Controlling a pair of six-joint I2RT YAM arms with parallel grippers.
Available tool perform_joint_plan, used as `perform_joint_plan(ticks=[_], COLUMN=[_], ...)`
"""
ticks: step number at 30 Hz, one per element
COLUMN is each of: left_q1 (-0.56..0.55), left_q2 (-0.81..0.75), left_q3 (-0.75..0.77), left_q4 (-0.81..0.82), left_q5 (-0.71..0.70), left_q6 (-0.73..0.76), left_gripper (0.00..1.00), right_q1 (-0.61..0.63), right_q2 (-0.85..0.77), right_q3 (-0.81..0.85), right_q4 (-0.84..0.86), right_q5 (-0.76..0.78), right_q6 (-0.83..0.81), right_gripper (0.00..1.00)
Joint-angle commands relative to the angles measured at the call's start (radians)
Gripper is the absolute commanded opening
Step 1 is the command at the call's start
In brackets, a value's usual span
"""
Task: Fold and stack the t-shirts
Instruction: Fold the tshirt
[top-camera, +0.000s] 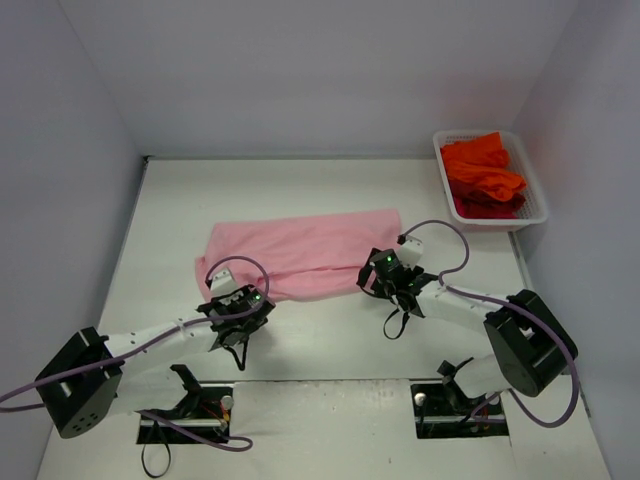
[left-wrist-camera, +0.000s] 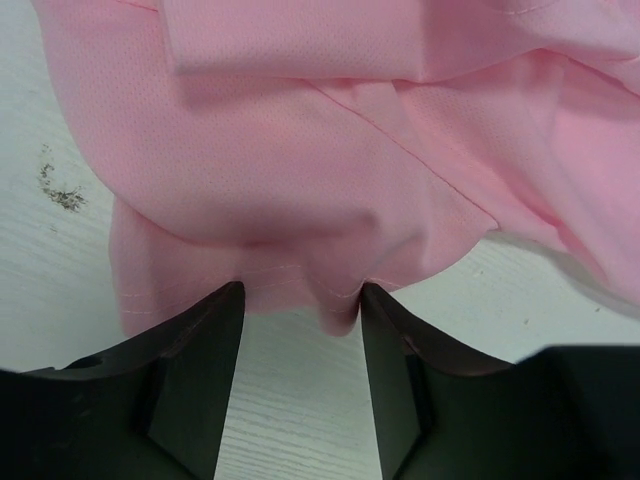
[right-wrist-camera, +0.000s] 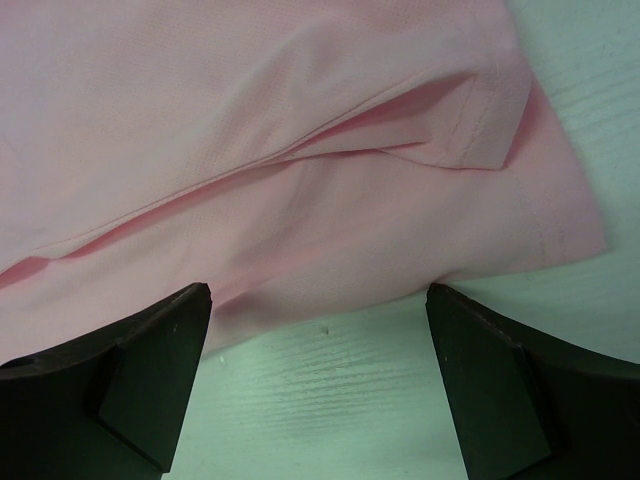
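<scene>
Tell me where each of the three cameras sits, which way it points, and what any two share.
Top external: above and behind the arms, looking down on the table, pink t-shirt and basket of orange-red t-shirts; both arms and bases show.
Left wrist: on the left arm, facing along the left pincer at the pink t-shirt's near edge; its two dark fingers show.
Right wrist: likewise on the right arm, past the right pincer, fingers wide apart.
Shared: all three see the pink t-shirt.
</scene>
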Motion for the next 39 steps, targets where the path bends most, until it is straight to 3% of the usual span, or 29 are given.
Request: perform_joint_plan(ticks=[1,5,8,10,11,13,14,16,19,22,39], left_q1=[0.0,-0.001,-0.001,-0.001,-0.001,0.0,-0.001,-0.001,-0.001,0.0,0.0], left_q2=[0.003,-0.014,-0.014,-0.016,-0.019,-0.025,-0.028,-0.029,-0.023,-0.011,-0.016], left_q3=[-0.025,-0.038,-0.041,-0.042,-0.047,-0.053,-0.058,-0.059,-0.061,-0.064,-0.029], left_q4=[-0.008,0.004,0.001,0.007,0.014,0.03,0.034,0.037,0.034,0.044,0.014], left_q5=[-0.004,-0.004,-0.01,-0.013,-0.012,-0.01,-0.009,-0.009,-0.012,-0.01,-0.023], left_q6=[-0.018,-0.01,-0.009,-0.01,-0.007,-0.001,0.002,0.007,0.011,0.014,0.053], left_gripper=[0.45,0.36,0.3,0.22,0.1,0.04,0.01,0.0,0.0,0.0,0.0], right_q1=[0.003,0.005,0.005,0.003,0.005,0.005,0.005,0.005,0.005,0.005,0.007], right_q2=[0.011,0.005,0.006,0.011,0.014,0.021,0.026,0.032,0.035,0.035,0.009], right_q3=[0.016,0.011,0.016,0.023,0.027,0.033,0.036,0.036,0.034,0.031,0.079], right_q4=[-0.008,-0.008,-0.008,-0.01,-0.008,-0.008,-0.01,-0.008,-0.01,-0.01,-0.033], right_q5=[0.039,0.052,0.06,0.062,0.065,0.066,0.066,0.066,0.068,0.069,0.094], right_q6=[0.019,0.025,0.024,0.019,0.016,0.013,0.011,0.013,0.013,0.014,-0.029], right_gripper=[0.86,0.77,0.62,0.56,0.51,0.45,0.38,0.31,0.1,0.0,0.0])
